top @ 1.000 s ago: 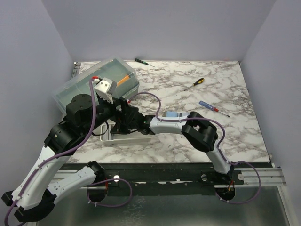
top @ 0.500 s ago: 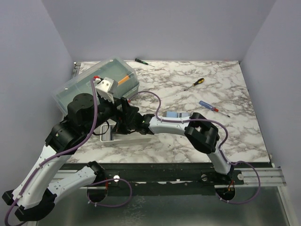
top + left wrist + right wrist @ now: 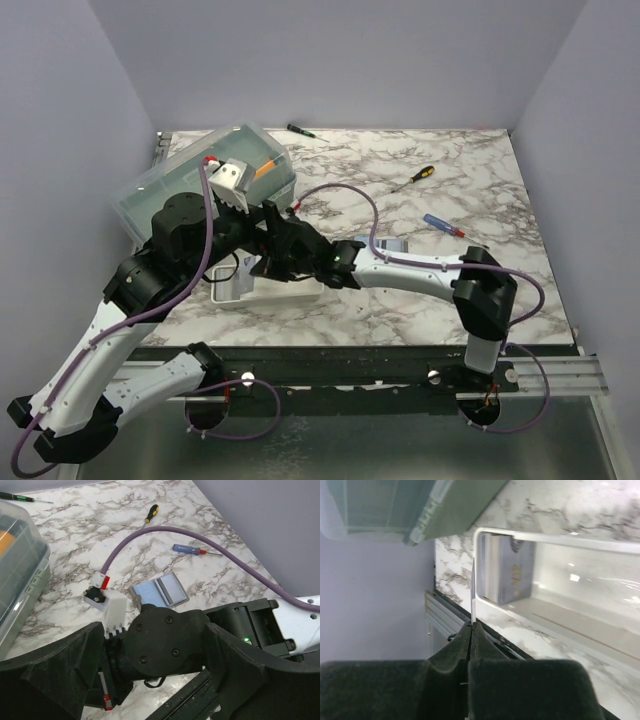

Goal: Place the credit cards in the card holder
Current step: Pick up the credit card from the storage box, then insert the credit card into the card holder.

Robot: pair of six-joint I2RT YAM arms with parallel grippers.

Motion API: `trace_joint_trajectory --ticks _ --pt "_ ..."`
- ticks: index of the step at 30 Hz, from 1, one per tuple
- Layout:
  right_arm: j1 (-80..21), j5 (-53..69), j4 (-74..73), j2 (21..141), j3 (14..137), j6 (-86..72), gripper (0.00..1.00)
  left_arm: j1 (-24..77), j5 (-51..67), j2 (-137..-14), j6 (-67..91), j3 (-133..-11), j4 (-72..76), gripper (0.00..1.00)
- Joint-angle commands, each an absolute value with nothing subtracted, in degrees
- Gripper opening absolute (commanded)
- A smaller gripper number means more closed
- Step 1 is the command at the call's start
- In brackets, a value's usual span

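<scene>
Step in hand, as I judge it: drawing one card out of the white tray (image 3: 545, 539) for the carry to the card holder (image 3: 160, 591).

Right gripper (image 3: 471, 625) is fully closed, its pads pinching a thin card (image 3: 472, 590) that shows edge-on. The sheet rises straight from the fingertips, alongside the tray's end rim. Whether its far end is free of the tray I cannot tell. The other credit cards (image 3: 507, 570) stand on edge as a small stack against the tray's end wall, just beside the held one.

To do it well:
- Lift along the card's own plane until it clears the rim, so it neither bends nor drags a neighbour.
- Move slowly. The pinch is on one short edge only, and a thin plastic sheet can pivot in the pads.

Left gripper (image 3: 155, 630) stands wide open and holds nothing. In its own camera view its fingers straddle the right arm's wrist, with no contact I can confirm. It crowds the same spot, so route the exit without brushing it.

Card holder lies opened flat on the marble table (image 3: 500, 200), well to the right of the tray and near the blue-handled screwdriver (image 3: 187, 549). Entry into a pocket likely needs a shallow angle. The wallet may slide unless the free gripper pins it.
</scene>
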State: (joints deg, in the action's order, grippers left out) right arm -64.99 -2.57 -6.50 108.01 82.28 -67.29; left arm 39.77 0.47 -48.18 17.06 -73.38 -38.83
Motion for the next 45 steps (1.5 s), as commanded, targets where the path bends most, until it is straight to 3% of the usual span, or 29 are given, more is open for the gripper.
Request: trace_joint_trajectory --ticks 1,9,14,18,22,31,45 --pt "-64.8 -7.9 -5.9 101.0 74.0 -66.2 0.00 39.7 -0.3 -49.7 19.2 -74.6 -37.4 0.87" --pt "-51.6 -2.1 3.5 81.4 49.9 -52.1 0.00 39.6 5.3 -56.3 22.4 -72.5 -32.3 0.87" --pt "-31.3 14.8 2.8 67.1 37.0 -44.9 0.00 39.6 15.4 -65.8 25.5 -70.0 -26.9 0.87" --pt "-17.0 26.6 -3.1 64.4 35.3 -38.4 0.00 39.6 24.8 -77.7 29.8 -70.0 -21.2 0.83" --pt "-5.0 39.1 -2.2 69.3 33.8 -34.4 0.00 39.8 31.1 -89.9 33.1 -72.3 -16.5 0.75" --pt "-1.4 47.4 2.0 81.0 35.7 -28.4 0.00 39.8 29.4 -108.4 32.9 -78.1 -14.9 0.51" --pt "-0.4 53.7 4.9 89.7 36.7 -24.7 0.00 38.9 24.8 -115.5 30.5 -77.7 -15.0 0.30"
